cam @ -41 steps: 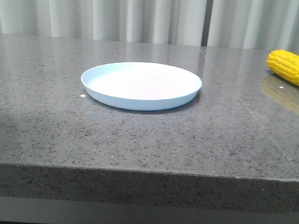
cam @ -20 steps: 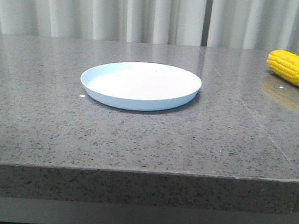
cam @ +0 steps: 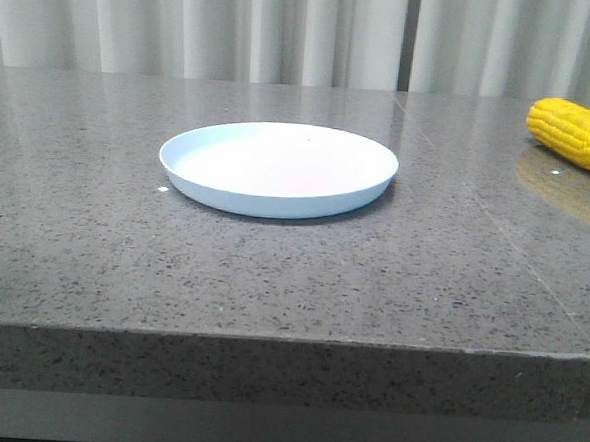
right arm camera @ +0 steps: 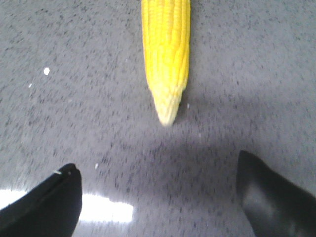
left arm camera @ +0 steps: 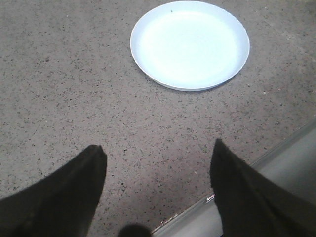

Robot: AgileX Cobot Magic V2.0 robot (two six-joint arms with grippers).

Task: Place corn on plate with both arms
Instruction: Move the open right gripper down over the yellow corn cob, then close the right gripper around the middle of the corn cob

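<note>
Right gripper (right arm camera: 158,197) spread wide, empty, over table (right arm camera: 74,123). Corn (right arm camera: 167,54) lies ahead, pale tip pointing at me, long axis along my approach. Left gripper (left arm camera: 158,187) part open, near plate (left arm camera: 143,64); my right arm nearer corn.

Left hand (left arm camera: 158,160), fingers part open, and right hand (right arm camera: 158,173), fingers spread wide, both empty.
</note>
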